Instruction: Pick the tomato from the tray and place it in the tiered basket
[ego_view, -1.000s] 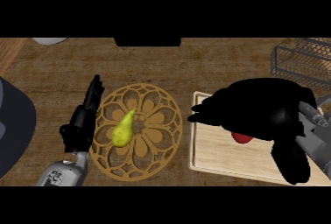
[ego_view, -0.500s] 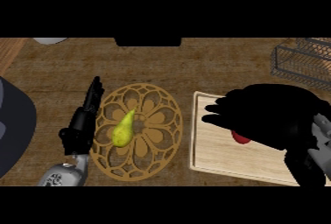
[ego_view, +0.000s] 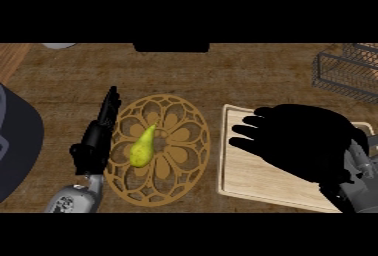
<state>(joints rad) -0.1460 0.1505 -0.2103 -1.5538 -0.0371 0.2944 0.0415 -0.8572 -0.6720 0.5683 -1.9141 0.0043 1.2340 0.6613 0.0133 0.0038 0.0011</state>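
Note:
A light wooden tray (ego_view: 247, 177) lies on the counter at the right. My right hand (ego_view: 303, 145) hangs over its middle and covers most of it. No tomato shows; the spot where it would lie is hidden under that hand. The wire tiered basket (ego_view: 345, 70) stands at the upper right corner, apart from the tray. My left hand (ego_view: 94, 142) rests open at the left, fingers straight and pointing away from me, holding nothing.
A round woven mat (ego_view: 173, 165) with a yellow-green pear (ego_view: 142, 147) on it lies between my two hands. A large dark round object (ego_view: 15, 145) fills the left edge. A black item (ego_view: 171, 47) sits at the counter's far edge.
My right hand has shifted right and toward me over the tray. The red patch that showed under it earlier is now covered. The left hand has stayed put.

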